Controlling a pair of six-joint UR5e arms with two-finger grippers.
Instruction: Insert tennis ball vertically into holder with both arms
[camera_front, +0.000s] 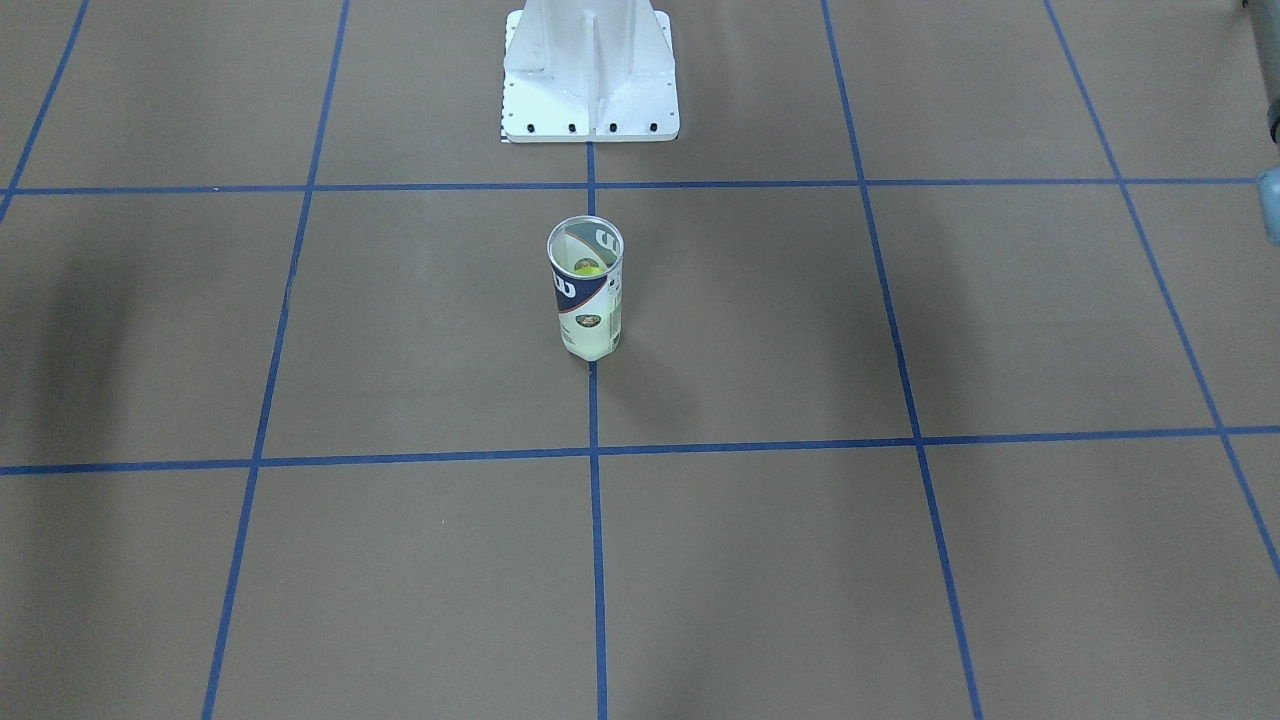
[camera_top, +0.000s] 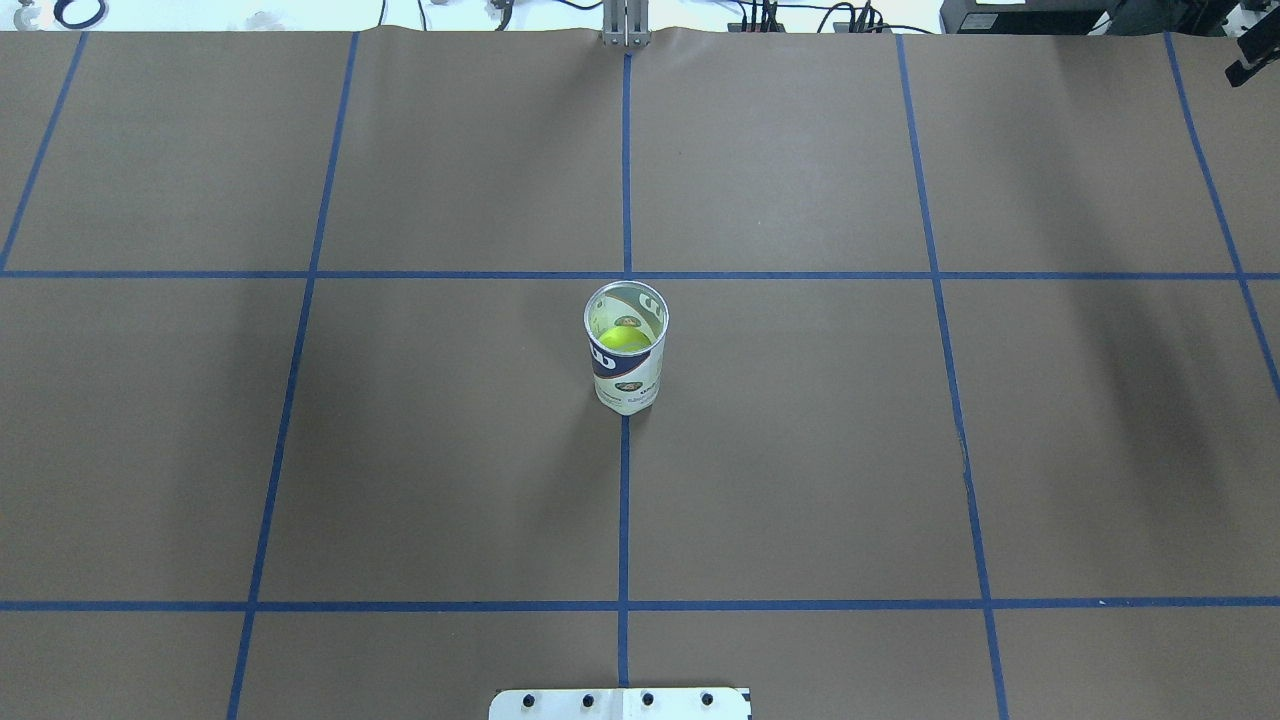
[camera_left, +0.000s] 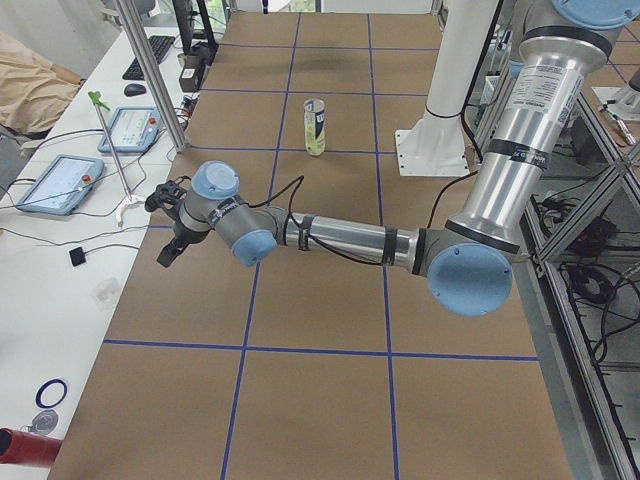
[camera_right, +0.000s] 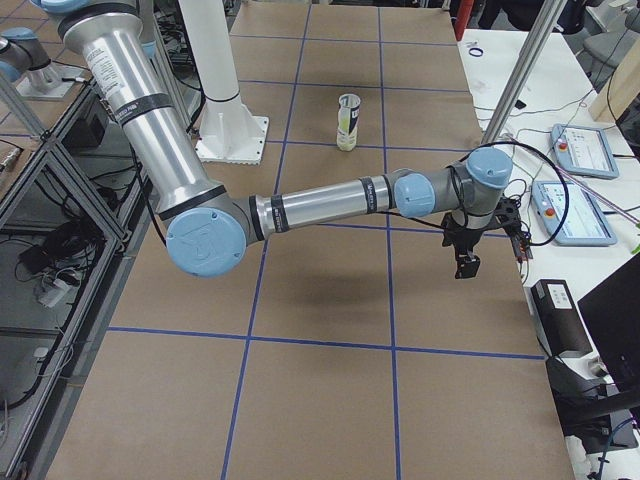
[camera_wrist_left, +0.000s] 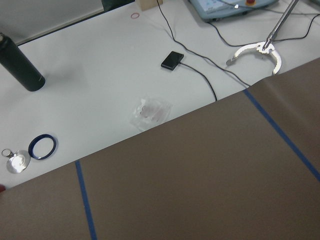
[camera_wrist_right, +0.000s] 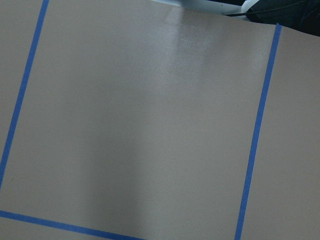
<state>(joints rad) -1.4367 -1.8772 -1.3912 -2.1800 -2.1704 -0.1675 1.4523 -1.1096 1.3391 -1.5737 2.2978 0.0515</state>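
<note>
The holder (camera_front: 588, 310) (camera_top: 627, 375), a clear can with a white and navy label, stands upright at the table's centre on a blue tape line. A yellow-green tennis ball (camera_top: 622, 338) (camera_front: 585, 268) lies inside it, seen through the open top. My left gripper (camera_left: 170, 235) hangs far from the holder (camera_left: 315, 126), near the table's edge by the white bench. The right gripper (camera_right: 465, 262) hangs far from the holder (camera_right: 348, 122) at the opposite end. Both are open. Neither wrist view shows fingers.
The white pedestal base (camera_front: 590, 90) (camera_top: 620, 703) stands behind the holder on the robot's side. Benches beside the table carry control tablets (camera_left: 60, 183) (camera_right: 585, 150), cables and a black bottle (camera_wrist_left: 20, 62). Blue tape divides the brown table cover (camera_top: 800, 450) into squares.
</note>
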